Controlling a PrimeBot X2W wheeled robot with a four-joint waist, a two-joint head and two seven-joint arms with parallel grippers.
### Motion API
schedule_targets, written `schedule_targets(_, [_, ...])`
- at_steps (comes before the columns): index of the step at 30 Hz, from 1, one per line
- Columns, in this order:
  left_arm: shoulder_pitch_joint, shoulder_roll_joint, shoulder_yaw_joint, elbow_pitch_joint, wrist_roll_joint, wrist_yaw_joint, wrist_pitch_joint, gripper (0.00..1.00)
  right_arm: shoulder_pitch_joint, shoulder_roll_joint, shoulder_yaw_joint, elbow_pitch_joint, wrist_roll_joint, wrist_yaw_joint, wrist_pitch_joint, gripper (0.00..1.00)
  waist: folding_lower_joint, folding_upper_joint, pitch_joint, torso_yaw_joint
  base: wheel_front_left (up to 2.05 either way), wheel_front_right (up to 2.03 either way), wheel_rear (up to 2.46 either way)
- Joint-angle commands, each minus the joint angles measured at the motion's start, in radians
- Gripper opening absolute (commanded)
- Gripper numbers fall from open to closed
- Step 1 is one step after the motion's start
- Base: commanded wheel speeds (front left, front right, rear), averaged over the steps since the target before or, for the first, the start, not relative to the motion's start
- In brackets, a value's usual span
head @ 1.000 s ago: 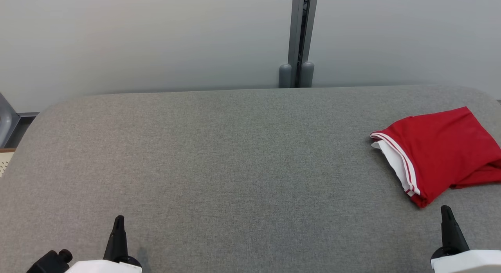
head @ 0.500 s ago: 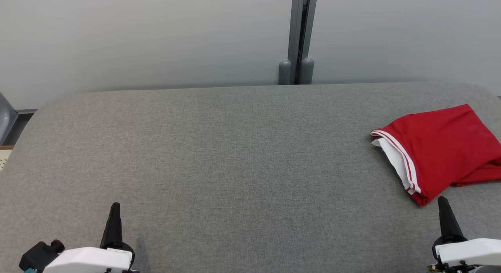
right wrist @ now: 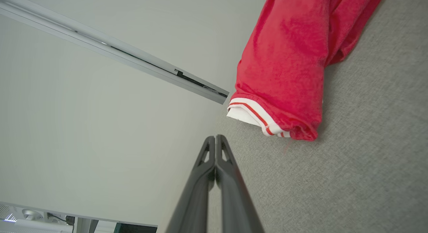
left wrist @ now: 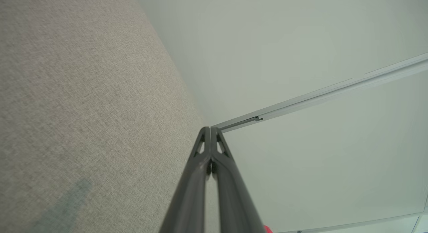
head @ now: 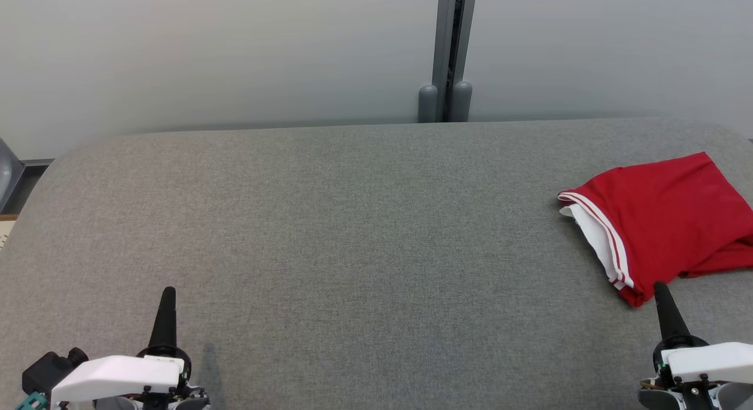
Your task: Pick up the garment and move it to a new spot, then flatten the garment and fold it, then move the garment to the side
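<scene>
Head view: left gripper (head: 167, 292) and right gripper (head: 660, 287) clenched empty, garment (head: 665, 216) folded just beyond the right one.

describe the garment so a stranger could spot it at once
Look at the wide grey cloth-covered table before the pale wall. Near its right end, just past the tip of the right gripper, lies the garment, a rumpled red bundle. Only it is red, with red-striped white trim along its left edge.
</scene>
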Motion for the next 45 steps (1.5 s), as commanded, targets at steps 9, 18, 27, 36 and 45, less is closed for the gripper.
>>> schedule_targets(9, [-0.05, 0.006, 0.02, -0.011, -0.09, -0.008, 0.025, 0.0, -0.043, -0.015, 0.003, 0.01, 0.111, 0.0, 0.028, 0.0, 0.0, 0.0, 0.008, -0.001, 0.0, 0.0, 0.0])
schedule_targets(18, [-0.07, 0.007, 0.031, -0.012, -0.16, -0.012, 0.045, 0.0, -0.067, -0.019, 0.006, 0.023, 0.196, 0.0, 0.046, 0.0, 0.0, 0.0, 0.016, -0.002, 0.0, 0.0, 0.0])
schedule_targets(27, [-0.09, 0.008, 0.042, -0.012, -0.225, -0.014, 0.065, 0.0, -0.088, -0.022, 0.009, 0.035, 0.276, 0.0, 0.061, 0.0, 0.0, 0.0, 0.024, -0.003, 0.0, 0.0, 0.0])
schedule_targets(36, [-0.106, 0.008, 0.051, -0.012, -0.279, -0.014, 0.08, 0.0, -0.105, -0.026, 0.012, 0.044, 0.344, 0.0, 0.075, 0.0, 0.0, 0.0, 0.031, -0.004, 0.0, 0.0, 0.0])
schedule_targets(45, [-0.124, 0.009, 0.06, -0.012, -0.335, -0.017, 0.096, 0.0, -0.123, -0.03, 0.016, 0.055, 0.414, 0.0, 0.088, 0.0, 0.0, 0.0, 0.039, -0.006, 0.0, 0.0, 0.0])
